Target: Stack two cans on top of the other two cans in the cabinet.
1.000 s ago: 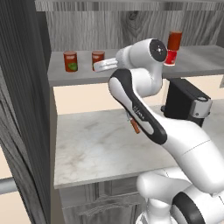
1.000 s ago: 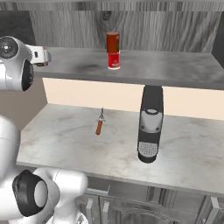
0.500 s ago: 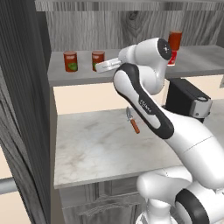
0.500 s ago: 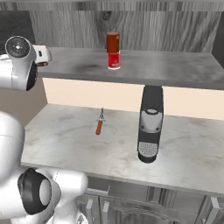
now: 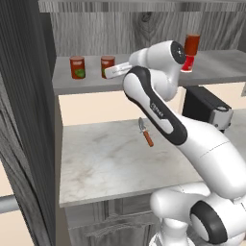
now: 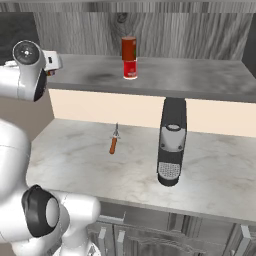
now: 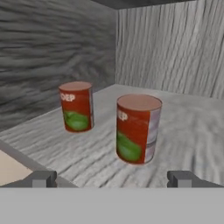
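Two red cans with green label patches stand side by side on the cabinet's grey shelf point(image 5: 67, 82): the left can point(image 5: 77, 67) point(image 7: 77, 106) and the right can point(image 5: 107, 65) point(image 7: 138, 128). My gripper point(image 5: 108, 73) point(image 7: 113, 179) is open at the shelf's front edge, facing the right can from a short distance with nothing between its fingers. Farther right on the shelf point(image 6: 200, 80), a plain darker red can point(image 5: 192, 43) point(image 6: 129, 47) sits upright on top of a can with a white lower band point(image 5: 188, 65) point(image 6: 130, 70).
An orange-handled knife point(image 5: 146, 135) point(image 6: 114, 143) lies on the pale marble counter point(image 5: 101, 163) below the shelf. A black coffee machine point(image 5: 206, 105) point(image 6: 171, 140) stands to the right of it. A dark cabinet side panel point(image 5: 24, 120) rises at the far left.
The arm's upper joint has risen and shifted slightly while the hand stays near the right green-label can. The cans have not moved.
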